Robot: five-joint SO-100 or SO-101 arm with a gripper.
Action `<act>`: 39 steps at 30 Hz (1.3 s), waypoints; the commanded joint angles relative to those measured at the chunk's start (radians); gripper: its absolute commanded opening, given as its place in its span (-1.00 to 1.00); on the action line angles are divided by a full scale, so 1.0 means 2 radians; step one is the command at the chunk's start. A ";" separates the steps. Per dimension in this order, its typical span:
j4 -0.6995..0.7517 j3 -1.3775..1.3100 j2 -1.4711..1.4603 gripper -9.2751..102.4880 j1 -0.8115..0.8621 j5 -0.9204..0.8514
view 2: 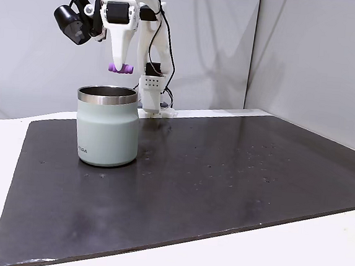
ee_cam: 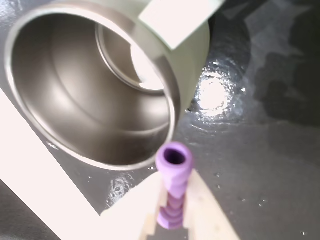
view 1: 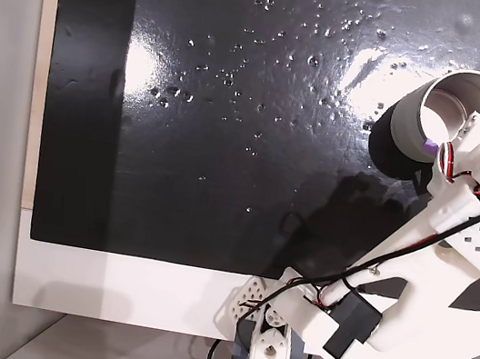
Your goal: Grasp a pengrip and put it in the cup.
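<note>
Above cup (view 2: 106,127), purple ribbed pengrip (ee_cam: 173,187)

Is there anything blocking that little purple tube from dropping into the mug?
Nothing visible does. The pincer holds the purple tube in the air just above the mug, near its rim, and the mug's steel inside looks empty in the wrist view.

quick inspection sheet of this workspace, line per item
surface: glossy black mat on a white table, speckled with small droplets or marks
job's things: pengrip held above the cup; cup upright, nothing seen inside it
clutter: nothing seen
grippers: gripper, jaws shut on the pengrip, near the cup's rim
cables: black and red wires along the arm
surroundings: plain pale walls
</note>
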 commanded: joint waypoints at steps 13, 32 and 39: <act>0.006 -0.193 -0.101 -0.83 -0.005 -0.051; 0.007 -0.243 -0.127 -0.30 0.003 -0.030; 0.008 -0.242 -0.124 -0.30 0.005 -0.030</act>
